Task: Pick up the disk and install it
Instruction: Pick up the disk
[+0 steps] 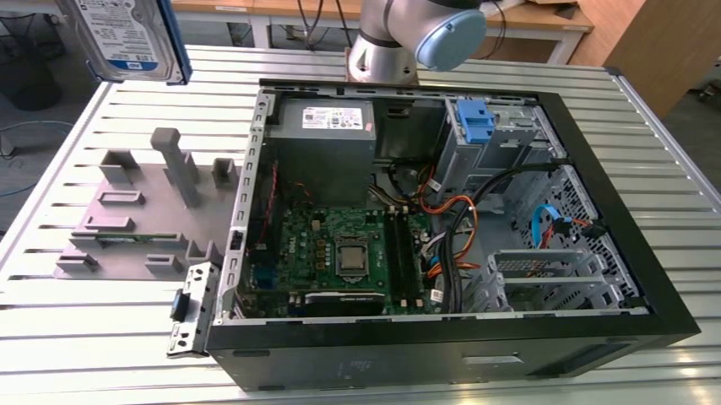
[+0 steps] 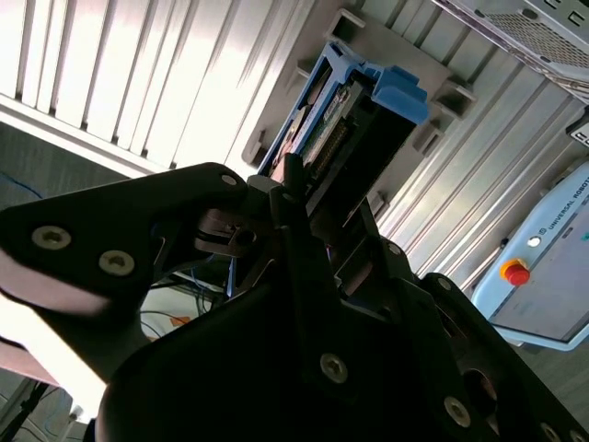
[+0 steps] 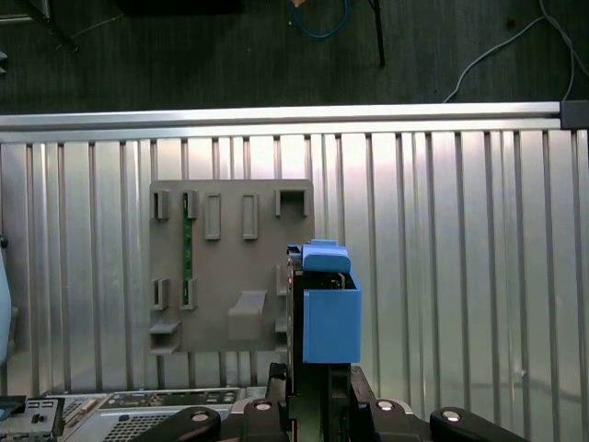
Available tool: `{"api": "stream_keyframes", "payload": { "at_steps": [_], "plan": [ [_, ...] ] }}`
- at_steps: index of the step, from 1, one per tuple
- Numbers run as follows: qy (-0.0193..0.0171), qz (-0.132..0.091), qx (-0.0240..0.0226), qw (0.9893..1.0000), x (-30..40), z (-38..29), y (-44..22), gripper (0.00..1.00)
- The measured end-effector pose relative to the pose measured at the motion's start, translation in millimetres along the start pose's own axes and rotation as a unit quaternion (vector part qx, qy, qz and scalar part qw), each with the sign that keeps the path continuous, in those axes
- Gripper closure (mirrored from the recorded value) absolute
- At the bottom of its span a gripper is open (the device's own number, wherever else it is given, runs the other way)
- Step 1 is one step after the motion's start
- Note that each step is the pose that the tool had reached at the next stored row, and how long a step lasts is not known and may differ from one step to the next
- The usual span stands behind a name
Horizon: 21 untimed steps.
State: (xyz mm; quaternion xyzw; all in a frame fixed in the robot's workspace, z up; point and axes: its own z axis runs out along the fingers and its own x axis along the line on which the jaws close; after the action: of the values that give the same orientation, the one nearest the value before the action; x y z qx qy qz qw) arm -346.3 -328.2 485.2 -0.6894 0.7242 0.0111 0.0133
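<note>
Black jaws clamped on disk (image 3: 329, 318), white-and-blue label (image 1: 118, 34) showing, above grey holder plate (image 3: 230, 239) beside computer case (image 1: 451, 346)

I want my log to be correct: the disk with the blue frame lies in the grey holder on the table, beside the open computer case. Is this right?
No. The disk does not lie in the grey holder; the gripper holds it up in the air, as the exterior view shows. The holder stands beside the open computer case.
</note>
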Motion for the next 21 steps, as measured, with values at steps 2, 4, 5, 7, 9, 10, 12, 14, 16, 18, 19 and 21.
{"api": "stream_keyframes", "payload": {
  "at_steps": [2,4,5,7,9,10,12,14,16,18,19,21],
  "plan": [
    [0.0,0.0,0.0,1.0,0.0,0.0,-0.6,0.65],
    [0.0,0.0,0.0,1.0,-0.1,0.0,-1.3,0.65],
    [0.0,0.0,0.0,1.0,-0.1,0.0,-1.5,0.65],
    [0.0,0.0,0.0,1.0,-0.1,0.0,-2.2,0.65],
    [0.0,0.0,0.0,1.0,-0.1,0.0,-2.7,0.65],
    [0.0,0.0,0.0001,1.0,-0.1,0.1,-3.0,0.65],
    [0.0,0.0,0.0,1.0,-0.2,0.0,-3.6,0.65],
    [0.0,0.0,0.0,1.0,-0.2,0.0,-4.2,0.65],
    [0.0,0.0,0.0,1.0,-0.2,0.0,-4.8,0.65],
    [0.0,0.0,0.0,1.0,-0.3,0.0,-5.4,0.65],
    [0.0,0.0,0.0,1.0,-0.3,0.0,-5.7,0.65],
    [0.0,0.0,0.0,1.0,-0.3,0.0,-6.3,0.65]
  ]
}}
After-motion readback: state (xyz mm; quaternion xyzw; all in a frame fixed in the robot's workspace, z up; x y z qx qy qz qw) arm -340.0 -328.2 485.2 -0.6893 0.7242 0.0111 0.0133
